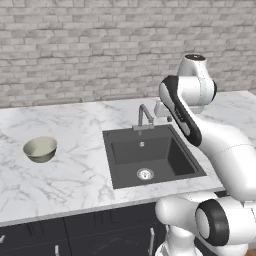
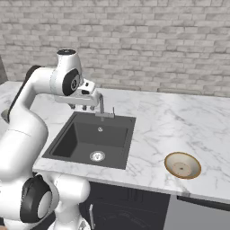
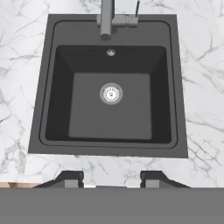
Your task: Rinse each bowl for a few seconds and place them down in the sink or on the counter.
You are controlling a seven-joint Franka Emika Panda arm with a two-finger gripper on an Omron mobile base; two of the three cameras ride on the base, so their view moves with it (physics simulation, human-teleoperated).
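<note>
A deep greenish-cream bowl [image 1: 40, 148] stands upright on the white marble counter [image 1: 75, 175], well left of the dark sink [image 1: 107, 150]. A shallower tan bowl [image 2: 182, 165] with a mottled inside rests on the counter [image 2: 170, 126] to the right of the sink [image 2: 130, 140], near the front edge. My gripper [image 2: 83, 107] hangs open high above the sink's front side, well in front of the silver faucet [image 2: 102, 107]. In the hand view the gripper [image 3: 111, 179] looks straight down into the basin [image 3: 61, 96], with nothing between its fingertips [image 3: 70, 178]. No water shows at the faucet [image 3: 106, 19].
The round silver drain [image 3: 111, 93] lies in the middle of the basin floor. A grey brick wall [image 1: 75, 50] runs behind the counter. Dark cabinets [image 1: 75, 232] sit below the counter's front edge.
</note>
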